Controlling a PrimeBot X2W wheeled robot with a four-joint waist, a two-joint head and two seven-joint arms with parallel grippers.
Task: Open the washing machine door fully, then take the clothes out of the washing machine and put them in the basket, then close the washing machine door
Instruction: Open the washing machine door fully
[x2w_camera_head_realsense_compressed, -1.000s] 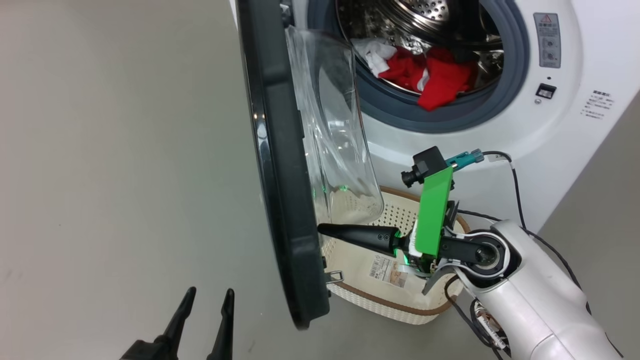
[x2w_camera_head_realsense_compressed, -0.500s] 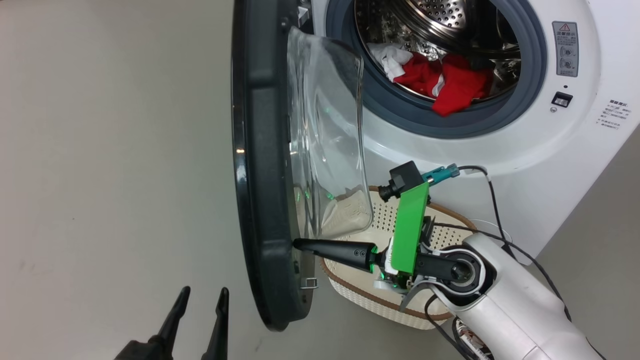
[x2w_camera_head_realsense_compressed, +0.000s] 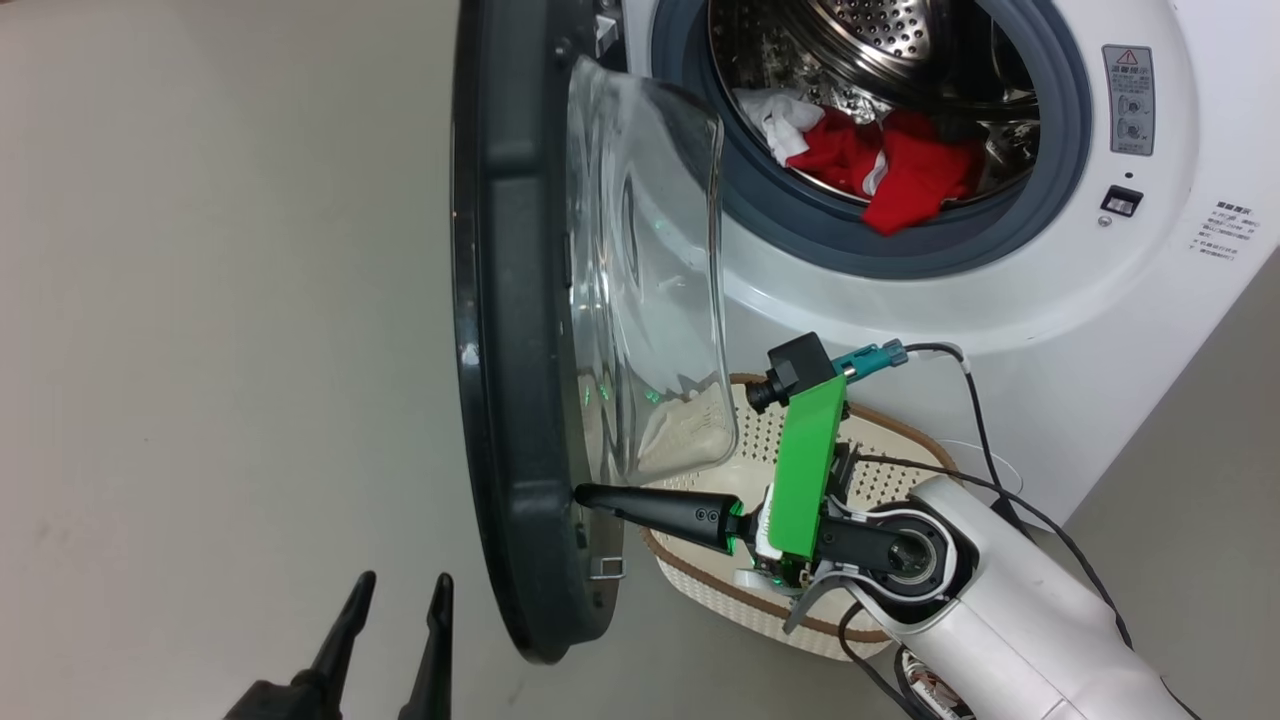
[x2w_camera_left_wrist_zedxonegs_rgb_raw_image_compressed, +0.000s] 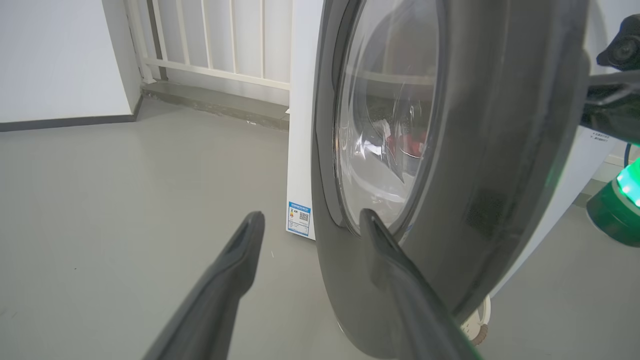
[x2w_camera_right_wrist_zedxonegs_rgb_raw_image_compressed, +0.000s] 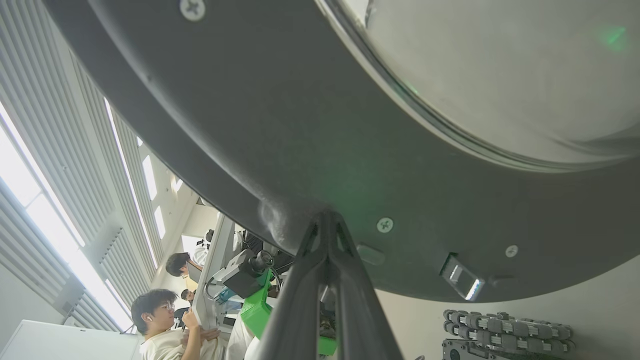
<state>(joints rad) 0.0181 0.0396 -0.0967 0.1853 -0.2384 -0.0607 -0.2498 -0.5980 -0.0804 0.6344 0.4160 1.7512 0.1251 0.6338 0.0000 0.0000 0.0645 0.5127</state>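
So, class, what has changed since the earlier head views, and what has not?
The shut right pincer has pushed the washing machine door a little wider, toward the robot's left. The open left pincer, the clothes and the basket stayed put.

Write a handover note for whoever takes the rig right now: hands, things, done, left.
Right hand: shut, holding nothing, tips pressed against the inner face of the washing machine door, near its lower rim.
Left hand: open, empty, on the door's outer side, not gripping it.
Door: swung well out, edge-on to the head camera; can't tell if it is at full swing.
Clothes: red and white, inside the washing machine.
Basket: on the floor below the opening, no clothes seen in it.
Done: door unlatched and swung out.
Left: confirm door fully open, move clothes to basket, close door.
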